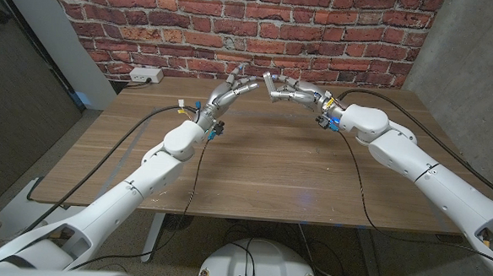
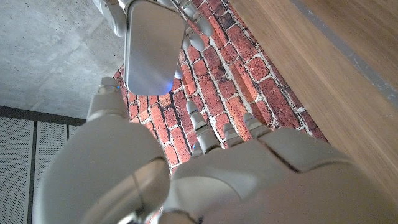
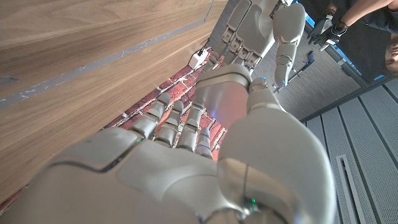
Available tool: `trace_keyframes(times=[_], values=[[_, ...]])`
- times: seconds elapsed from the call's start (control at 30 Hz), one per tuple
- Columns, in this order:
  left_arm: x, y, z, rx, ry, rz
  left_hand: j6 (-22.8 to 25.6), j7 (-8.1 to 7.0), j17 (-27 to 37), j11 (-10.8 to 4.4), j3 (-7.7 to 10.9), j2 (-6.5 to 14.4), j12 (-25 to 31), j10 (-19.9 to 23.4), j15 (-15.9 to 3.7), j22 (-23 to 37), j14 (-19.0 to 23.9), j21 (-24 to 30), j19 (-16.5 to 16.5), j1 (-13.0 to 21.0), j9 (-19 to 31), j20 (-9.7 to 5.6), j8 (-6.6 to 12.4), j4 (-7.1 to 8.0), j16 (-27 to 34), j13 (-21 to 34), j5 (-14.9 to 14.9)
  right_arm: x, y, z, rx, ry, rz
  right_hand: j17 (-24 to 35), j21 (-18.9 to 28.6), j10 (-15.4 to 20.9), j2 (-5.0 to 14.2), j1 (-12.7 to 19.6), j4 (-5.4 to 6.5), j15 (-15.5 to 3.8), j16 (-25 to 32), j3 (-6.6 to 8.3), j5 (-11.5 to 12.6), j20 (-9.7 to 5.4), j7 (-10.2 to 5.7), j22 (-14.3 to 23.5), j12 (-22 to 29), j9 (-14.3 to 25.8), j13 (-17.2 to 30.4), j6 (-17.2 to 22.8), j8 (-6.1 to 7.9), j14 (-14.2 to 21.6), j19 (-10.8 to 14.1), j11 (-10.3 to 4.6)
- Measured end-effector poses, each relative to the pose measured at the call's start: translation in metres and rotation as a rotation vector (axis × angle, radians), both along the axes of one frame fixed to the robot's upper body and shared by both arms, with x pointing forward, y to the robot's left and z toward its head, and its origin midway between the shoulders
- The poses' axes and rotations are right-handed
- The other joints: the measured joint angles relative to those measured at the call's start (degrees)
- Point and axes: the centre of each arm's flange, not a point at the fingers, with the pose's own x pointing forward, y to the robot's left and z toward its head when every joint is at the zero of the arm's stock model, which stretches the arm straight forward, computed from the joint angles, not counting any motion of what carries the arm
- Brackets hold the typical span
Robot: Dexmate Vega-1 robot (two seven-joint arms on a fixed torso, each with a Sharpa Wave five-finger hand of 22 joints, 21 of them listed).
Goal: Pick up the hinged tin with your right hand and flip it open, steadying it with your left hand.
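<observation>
Hinged tin [image 2: 152,46] aloft over the worktop's [image 1: 279,169] far edge, clasped in right hand [image 1: 293,92]. Left hand [image 1: 230,93] just beside, fingers spread, holding nothing. Likely lifted, lid seemingly not yet flipped. Next: bracing with left, prising lid up without loosening grip.

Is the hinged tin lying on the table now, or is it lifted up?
Lifted. The right hand holds the tin in the air above the table, with the left hand close beside it. Whether its lid is open, I cannot tell.
</observation>
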Motion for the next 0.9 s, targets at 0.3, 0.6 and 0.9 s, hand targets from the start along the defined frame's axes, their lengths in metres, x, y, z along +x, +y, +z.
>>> trace_keyframes(times=[0.3,0.6,0.9], values=[[-0.0033,-0.0029,0.0037,0.011,-0.016,-0.009,0.0,0.0,0.0,0.0,-0.23,0.0,-0.23,0.0,0.32,0.0,-0.32,0.0,-0.3,0.0,0.0,0.3,0.0,0.23,-0.23,-0.01,0.0,0.0009,0.0002,-0.0012,-0.005,0.0,-0.004,0.0,0.0,0.0,-0.01,0.0,0.0,0.0,0.0,0.0,-0.01,0.0,0.0,0.0,-0.04,0.0,0.0,0.0,0.0,0.0,0.0,0.0],[-0.0045,-0.0034,0.005,0.018,-0.023,-0.013,0.22,0.21,0.0,0.21,-0.23,0.16,-0.23,-0.22,0.62,0.0,-0.62,0.0,-0.29,0.15,0.03,0.3,0.42,0.23,-0.23,0.25,0.3,0.0007,0.0002,-0.0012,-0.012,-0.005,-0.009,0.0,0.0,-0.01,-0.03,0.01,0.0,0.0,0.0,0.0,-0.01,0.0,0.0,0.0,-0.09,0.0,0.32,0.0,0.0,0.0,0.0,-0.01],[-0.0044,-0.0035,0.0049,0.025,-0.025,-0.016,0.22,0.21,-0.01,0.21,-0.23,0.37,-0.23,-0.22,0.62,-0.01,-0.61,0.0,-0.29,0.36,0.29,0.3,0.42,0.24,-0.23,0.26,0.52,-0.0031,0.0025,0.0012,-0.017,-0.022,-0.004,0.0,0.0,-0.01,-0.11,-0.03,0.0,0.0,0.0,0.0,-0.04,0.0,0.0,0.0,-0.31,0.0,0.32,0.0,0.0,0.0,0.0,-0.02]])
